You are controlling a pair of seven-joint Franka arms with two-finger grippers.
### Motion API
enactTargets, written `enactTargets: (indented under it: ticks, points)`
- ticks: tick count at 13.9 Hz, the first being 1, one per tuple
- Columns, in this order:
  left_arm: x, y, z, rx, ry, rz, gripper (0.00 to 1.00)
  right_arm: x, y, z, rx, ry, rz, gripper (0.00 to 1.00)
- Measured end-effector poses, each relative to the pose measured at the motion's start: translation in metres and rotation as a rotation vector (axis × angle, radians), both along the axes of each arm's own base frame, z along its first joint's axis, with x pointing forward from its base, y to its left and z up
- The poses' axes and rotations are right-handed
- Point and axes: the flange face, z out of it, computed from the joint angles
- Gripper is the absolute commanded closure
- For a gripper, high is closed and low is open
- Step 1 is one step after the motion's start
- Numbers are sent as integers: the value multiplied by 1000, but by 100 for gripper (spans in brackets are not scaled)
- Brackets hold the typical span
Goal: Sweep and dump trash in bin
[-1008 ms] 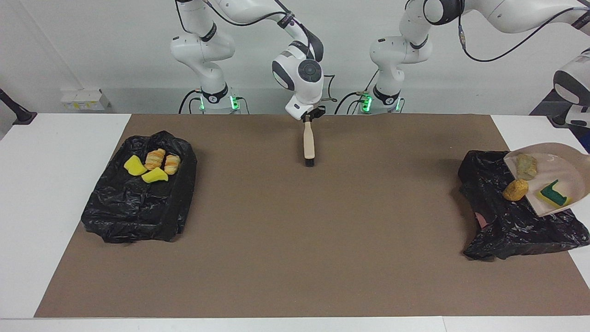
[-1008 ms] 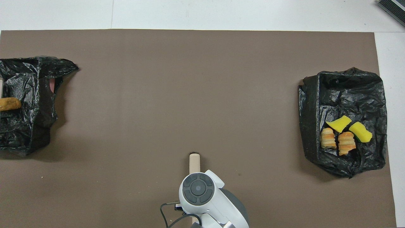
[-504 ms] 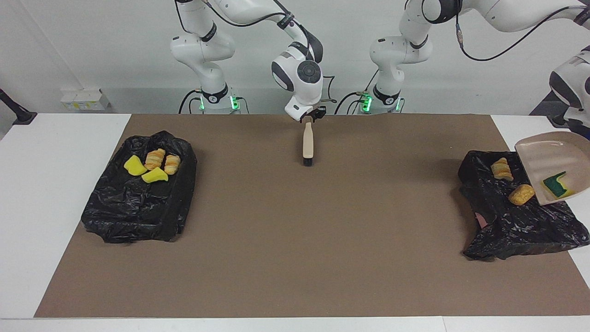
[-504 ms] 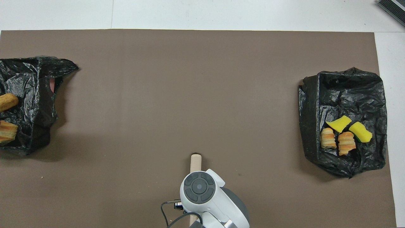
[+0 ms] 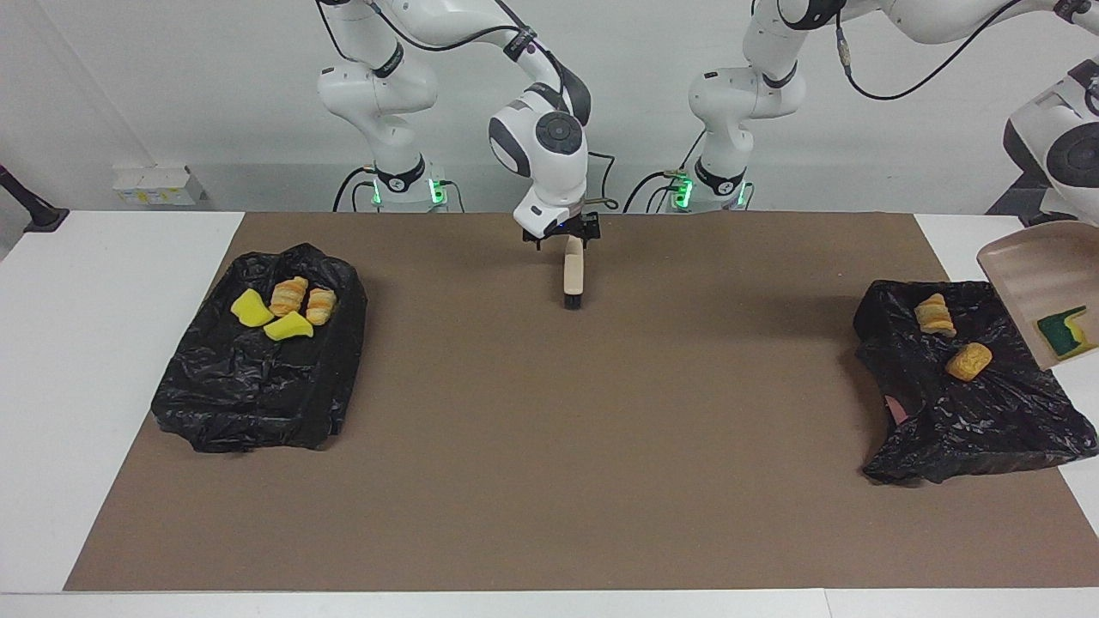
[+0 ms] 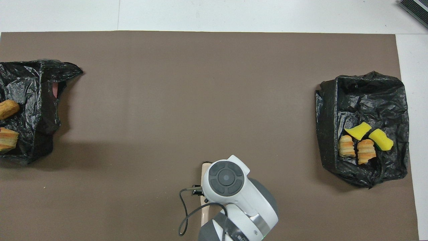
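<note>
2 crinkled black plastic bins (image 5: 258, 378)

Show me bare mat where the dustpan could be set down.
Free: the mat between the right arm's bin and the left arm's bin, farther from the robots than the brush. Crowded: the brush, right gripper open over its handle; the dustpan hangs tilted over the left arm's bin.

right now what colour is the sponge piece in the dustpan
Green and yellow sponge piece, lying in the beige dustpan; it shows best in the facing view.
</note>
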Motion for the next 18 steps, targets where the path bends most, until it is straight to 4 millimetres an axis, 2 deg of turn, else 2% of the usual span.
enactTargets:
  ticks: [2,5,7,9,11,12,16,18]
  points:
    - [-2,-18,-5,68,-28,14,100,39,-35,24,4,-72,-19,0]
    - [-17,-50,-7,194,-59,37,100,90,-107,54,-14,-161,10,0]
    - [-34,-62,-5,271,-75,44,100,117,-160,73,-47,-188,47,0]
    - [-42,-69,5,290,-87,47,100,135,-203,95,-65,-187,45,0]
    - [-46,-85,18,259,-120,38,100,148,-242,119,-74,-182,30,0]
    - [-47,-98,17,187,-134,48,100,150,-260,129,-77,-173,37,0]
    - [-50,-159,-13,-169,-204,154,100,147,-335,176,-75,-176,58,0]
    - [-52,-195,-26,-311,-265,236,100,141,-363,201,-72,-199,56,0]
